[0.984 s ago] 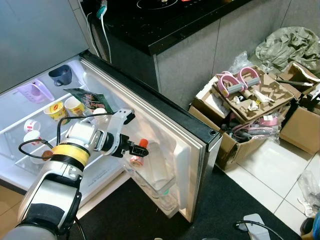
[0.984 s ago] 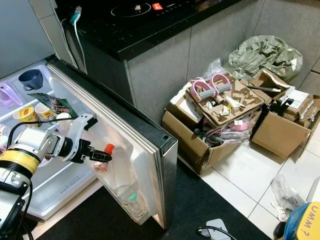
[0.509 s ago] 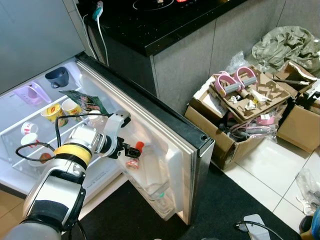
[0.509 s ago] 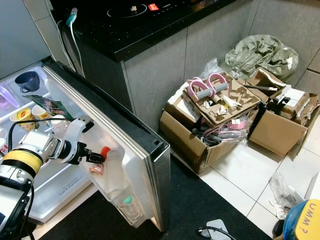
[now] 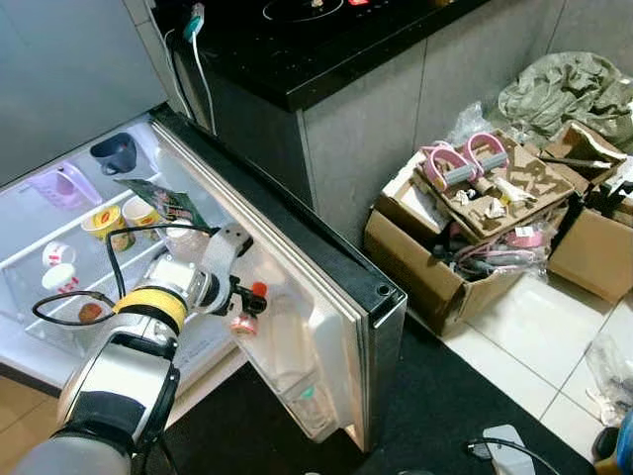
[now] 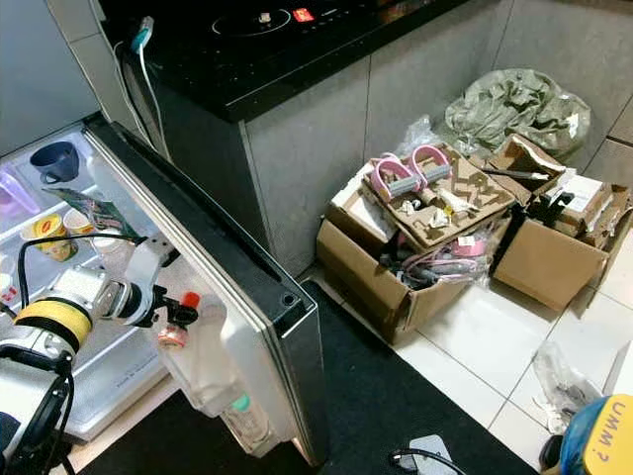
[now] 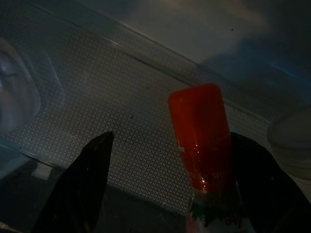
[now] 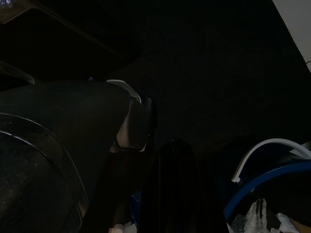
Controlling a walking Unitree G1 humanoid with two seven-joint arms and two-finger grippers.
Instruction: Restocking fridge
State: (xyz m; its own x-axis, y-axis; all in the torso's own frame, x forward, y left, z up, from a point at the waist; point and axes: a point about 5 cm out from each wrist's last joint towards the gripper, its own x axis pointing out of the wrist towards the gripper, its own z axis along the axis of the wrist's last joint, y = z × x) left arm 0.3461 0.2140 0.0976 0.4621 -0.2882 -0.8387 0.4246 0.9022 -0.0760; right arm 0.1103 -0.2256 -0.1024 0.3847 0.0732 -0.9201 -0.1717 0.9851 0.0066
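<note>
A small bottle with a red cap (image 5: 257, 290) stands in the clear shelf (image 5: 297, 371) on the inside of the open fridge door (image 5: 326, 247). My left gripper (image 5: 247, 302) reaches in at cap height. In the left wrist view the red-capped bottle (image 7: 201, 141) rises between my spread black fingers (image 7: 90, 179), nearer to one of them, and the gripper (image 7: 171, 145) is open. Taller clear bottles, one with a teal cap (image 5: 307, 393), fill the same door shelf. The lit fridge shelves hold yellow cups (image 5: 104, 220), a blue mug (image 5: 117, 151) and a snack bag (image 5: 173, 203). The right wrist view is very dark.
A black countertop (image 5: 326, 40) runs behind the open fridge door. Open cardboard boxes (image 5: 475, 198) full of clutter and a green bag (image 5: 574, 89) stand on the white tiles at the right. A black mat (image 5: 475, 396) lies beside the door's free edge.
The fridge door has swung further towards the fridge, and my left gripper has moved with it, staying at the red-capped bottle. The camera has shifted slightly.
</note>
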